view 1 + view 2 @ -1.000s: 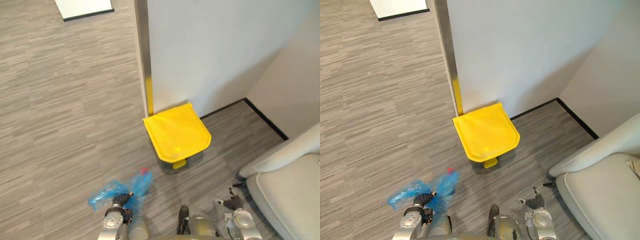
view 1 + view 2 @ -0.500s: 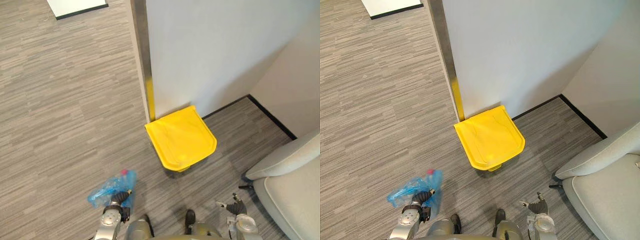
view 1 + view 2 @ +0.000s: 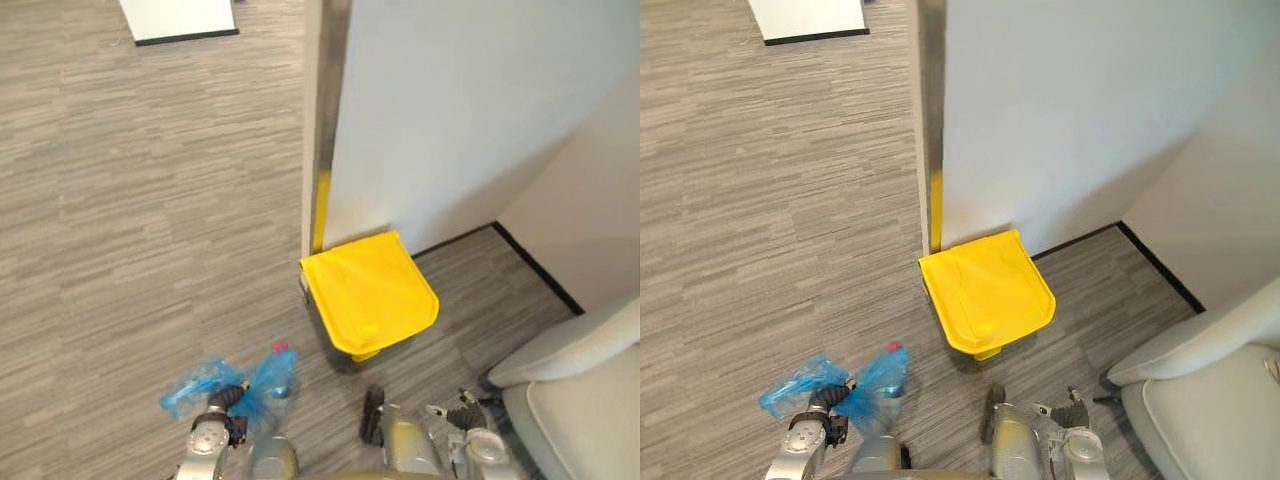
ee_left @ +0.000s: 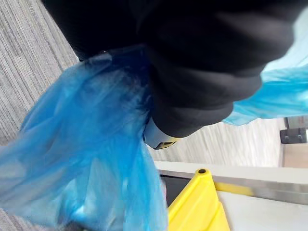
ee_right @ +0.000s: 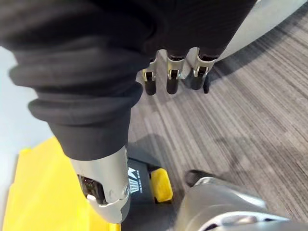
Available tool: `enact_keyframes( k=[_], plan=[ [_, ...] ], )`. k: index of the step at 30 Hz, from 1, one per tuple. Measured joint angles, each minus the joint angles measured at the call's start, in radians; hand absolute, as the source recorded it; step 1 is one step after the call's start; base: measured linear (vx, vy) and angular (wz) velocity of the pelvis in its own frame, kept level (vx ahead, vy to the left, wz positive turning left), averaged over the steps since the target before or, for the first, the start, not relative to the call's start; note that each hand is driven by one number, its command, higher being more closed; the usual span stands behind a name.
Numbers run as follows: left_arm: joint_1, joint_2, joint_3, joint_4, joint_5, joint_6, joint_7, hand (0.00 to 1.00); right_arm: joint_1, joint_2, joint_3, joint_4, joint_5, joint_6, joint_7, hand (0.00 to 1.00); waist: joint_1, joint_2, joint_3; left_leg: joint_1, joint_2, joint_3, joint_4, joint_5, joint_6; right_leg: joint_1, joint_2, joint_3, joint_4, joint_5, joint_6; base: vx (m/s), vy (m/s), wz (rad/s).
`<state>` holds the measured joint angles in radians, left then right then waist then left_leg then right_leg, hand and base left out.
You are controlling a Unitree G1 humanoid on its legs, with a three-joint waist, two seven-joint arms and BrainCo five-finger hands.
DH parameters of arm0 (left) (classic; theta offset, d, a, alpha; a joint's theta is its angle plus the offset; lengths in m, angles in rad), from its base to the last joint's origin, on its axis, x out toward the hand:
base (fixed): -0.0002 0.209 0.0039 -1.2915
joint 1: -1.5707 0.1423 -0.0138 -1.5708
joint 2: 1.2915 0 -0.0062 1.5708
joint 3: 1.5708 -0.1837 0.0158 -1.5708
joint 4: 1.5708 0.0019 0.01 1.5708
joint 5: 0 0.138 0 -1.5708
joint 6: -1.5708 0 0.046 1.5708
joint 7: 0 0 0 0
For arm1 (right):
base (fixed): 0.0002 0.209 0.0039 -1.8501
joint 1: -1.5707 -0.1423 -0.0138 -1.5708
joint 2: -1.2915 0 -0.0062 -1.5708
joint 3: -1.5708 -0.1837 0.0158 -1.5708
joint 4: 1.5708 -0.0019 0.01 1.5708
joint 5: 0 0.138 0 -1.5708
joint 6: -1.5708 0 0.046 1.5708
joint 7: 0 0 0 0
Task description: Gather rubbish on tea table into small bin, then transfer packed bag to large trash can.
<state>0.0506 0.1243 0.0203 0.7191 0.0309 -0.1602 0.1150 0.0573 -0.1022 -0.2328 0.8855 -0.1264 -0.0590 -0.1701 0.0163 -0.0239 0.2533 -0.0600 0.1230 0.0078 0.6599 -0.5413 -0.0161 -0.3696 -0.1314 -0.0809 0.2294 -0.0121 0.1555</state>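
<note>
Left hand (image 3: pixel 222 410) is showing low at the robot's left side, fingers curling round the bunched neck of a blue translucent plastic bag (image 3: pixel 192 386). The bag is puffing out to both sides of the grip and is hanging clear of the grey wood-grain plank floor (image 3: pixel 130 220), as far as the head views are showing. Inside the bag's far lobe, a clear plastic bottle with a red cap (image 3: pixel 280 362) is pointing toward the bin. In the left wrist view, blue film is wrapping close under the dark cover.

The large trash can with a yellow lid (image 3: pixel 370 290) is standing near the bag, ahead and to the robot's right, lid lying shut. It is sitting tight against the foot of a white wall (image 3: pixel 470 120), just beside the brushed-metal corner strip (image 3: pixel 325 120). The right wrist view is showing its dark body and the yellow foot pedal (image 5: pixel 161 185) at the front.

Right hand (image 3: pixel 462 408) is hanging low at the robot's right, well apart from the bag. Its fingers (image 5: pixel 172 81) are dangling loose and lightly bent, clasping nothing.

A pale grey upholstered sofa (image 3: pixel 580 400) is occupying the right-hand corner. A white panel with a black edge (image 3: pixel 180 18) is lying at the far end of the floor.
</note>
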Motion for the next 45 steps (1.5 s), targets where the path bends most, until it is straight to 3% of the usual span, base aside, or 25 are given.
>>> enact_keyframes(
  k=[1, 2, 3, 5, 7, 11, 17, 19, 22, 26, 28, 31, 36, 41, 45],
  plan=[
    [-0.007, -0.020, -0.016, -0.001, 0.000, 0.000, 0.000, 1.00, 0.005, -0.014, -0.009, -0.003, 0.004, 0.000, -0.001, 0.00, 0.002, 0.023, 0.000, 0.014, 0.016, -0.054, -0.002, -0.021, -0.018, -0.012, 0.023, 0.007, 0.090, -0.021, 0.012, 0.46, -0.258, 0.94],
    [-0.020, -0.022, -0.025, 0.000, 0.001, 0.000, 0.000, 1.00, 0.006, -0.011, -0.034, -0.022, 0.010, -0.001, -0.001, 0.00, 0.001, 0.033, 0.004, 0.025, 0.021, -0.095, -0.037, -0.021, -0.031, -0.045, 0.029, 0.012, 0.182, -0.087, 0.013, 0.47, -0.265, 0.78],
    [-0.027, -0.021, -0.027, 0.000, 0.001, 0.000, 0.001, 1.00, 0.008, -0.010, -0.045, -0.033, 0.011, -0.001, -0.002, 0.00, 0.000, 0.034, 0.004, 0.030, 0.023, -0.110, -0.056, -0.017, -0.038, -0.062, 0.028, 0.005, 0.225, -0.115, 0.011, 0.41, -0.260, 0.79],
    [-0.033, -0.024, -0.030, 0.000, -0.001, 0.000, 0.010, 1.00, 0.001, -0.008, -0.071, -0.041, 0.023, 0.000, -0.002, 0.00, 0.004, 0.062, -0.002, 0.056, 0.074, -0.134, -0.128, 0.013, -0.092, -0.085, 0.049, -0.041, 0.312, -0.181, -0.014, 0.47, -0.262, 0.38],
    [-0.043, -0.024, -0.033, 0.006, -0.003, 0.000, 0.021, 1.00, -0.020, 0.002, -0.073, -0.052, 0.058, -0.006, -0.002, 0.00, 0.001, 0.062, -0.003, 0.055, 0.107, -0.162, -0.163, 0.090, -0.116, -0.092, 0.070, -0.074, 0.339, -0.219, -0.030, 0.42, -0.239, 0.09],
    [-0.095, -0.029, -0.036, -0.004, -0.002, -0.004, 0.018, 1.00, -0.075, -0.001, -0.053, -0.048, 0.080, -0.012, -0.001, 0.00, -0.016, 0.065, -0.005, 0.060, 0.140, -0.166, -0.293, 0.184, -0.156, -0.093, 0.080, -0.112, 0.293, -0.217, -0.036, 0.19, -0.172, 0.22],
    [-0.091, -0.021, -0.066, -0.051, 0.000, -0.006, 0.014, 1.00, -0.245, -0.003, 0.169, -0.129, 0.075, -0.015, -0.007, 0.00, -0.015, 0.071, -0.015, -0.041, 0.177, -0.174, -0.367, 0.237, -0.175, -0.148, 0.112, -0.141, 0.223, -0.201, -0.058, -0.09, -0.136, 0.37],
    [-0.088, -0.022, -0.100, -0.094, 0.000, -0.008, 0.015, 1.00, -0.332, -0.003, 0.202, -0.129, 0.075, -0.023, -0.023, 0.00, -0.015, 0.072, -0.015, -0.079, 0.173, -0.169, -0.352, 0.242, -0.176, -0.160, 0.101, -0.136, 0.218, -0.196, -0.061, -0.15, -0.044, 0.59],
    [-0.085, -0.021, -0.163, -0.160, -0.002, -0.040, 0.019, 1.00, -0.528, -0.029, 0.243, -0.079, 0.062, -0.028, -0.068, 0.00, 0.012, 0.073, -0.013, -0.150, 0.168, -0.176, -0.340, 0.229, -0.200, -0.200, 0.095, -0.133, 0.223, -0.171, -0.057, -0.24, -0.030, 0.40],
    [-0.085, -0.022, -0.227, -0.210, -0.040, -0.044, 0.026, 1.00, -0.740, -0.093, 0.293, 0.007, 0.038, -0.020, -0.076, 0.00, 0.053, 0.078, -0.009, -0.181, 0.145, -0.202, -0.376, 0.254, -0.210, -0.213, 0.104, -0.103, 0.150, -0.107, -0.058, -0.11, 0.010, 0.09],
    [-0.100, -0.022, -0.254, -0.263, -0.056, -0.047, 0.040, 1.00, -0.796, -0.126, 0.293, 0.033, 0.038, -0.010, -0.091, 0.00, 0.054, 0.081, 0.002, -0.194, 0.145, -0.209, -0.374, 0.264, -0.216, -0.213, 0.108, -0.104, 0.132, -0.090, -0.063, -0.02, 0.006, -0.02],
    [-0.155, -0.021, -0.320, -0.359, -0.071, -0.059, 0.045, 1.00, -0.830, -0.186, 0.335, 0.033, 0.038, -0.007, -0.090, 0.00, 0.051, 0.083, 0.027, -0.213, 0.146, -0.214, -0.358, 0.268, -0.222, -0.213, 0.111, -0.108, 0.115, -0.077, -0.067, 0.00, 0.008, 0.02],
    [-0.288, -0.023, -0.440, -0.494, -0.108, -0.102, 0.062, 1.00, -0.890, -0.210, 0.372, 0.033, 0.038, -0.006, -0.088, 0.00, 0.045, 0.087, 0.069, -0.226, 0.146, -0.224, -0.343, 0.268, -0.223, -0.213, 0.111, -0.112, 0.113, -0.076, -0.069, 0.02, 0.016, 0.02],
    [-0.466, -0.047, -0.582, -0.526, -0.147, -0.112, 0.060, 1.00, -0.957, -0.228, 0.415, 0.032, 0.040, 0.000, -0.085, 0.00, -0.003, 0.088, 0.102, -0.240, 0.131, -0.220, -0.341, 0.269, -0.223, -0.228, 0.096, -0.106, 0.121, -0.072, -0.076, 0.03, 0.035, 0.01],
    [-0.554, -0.082, -0.604, -0.516, -0.147, -0.114, 0.061, 1.00, -1.014, -0.264, 0.440, 0.032, 0.042, 0.000, -0.069, 0.00, -0.011, 0.095, 0.131, -0.249, 0.120, -0.196, -0.337, 0.269, -0.223, -0.266, 0.092, -0.079, 0.150, -0.072, -0.076, 0.02, 0.016, -0.15]
  ],
)
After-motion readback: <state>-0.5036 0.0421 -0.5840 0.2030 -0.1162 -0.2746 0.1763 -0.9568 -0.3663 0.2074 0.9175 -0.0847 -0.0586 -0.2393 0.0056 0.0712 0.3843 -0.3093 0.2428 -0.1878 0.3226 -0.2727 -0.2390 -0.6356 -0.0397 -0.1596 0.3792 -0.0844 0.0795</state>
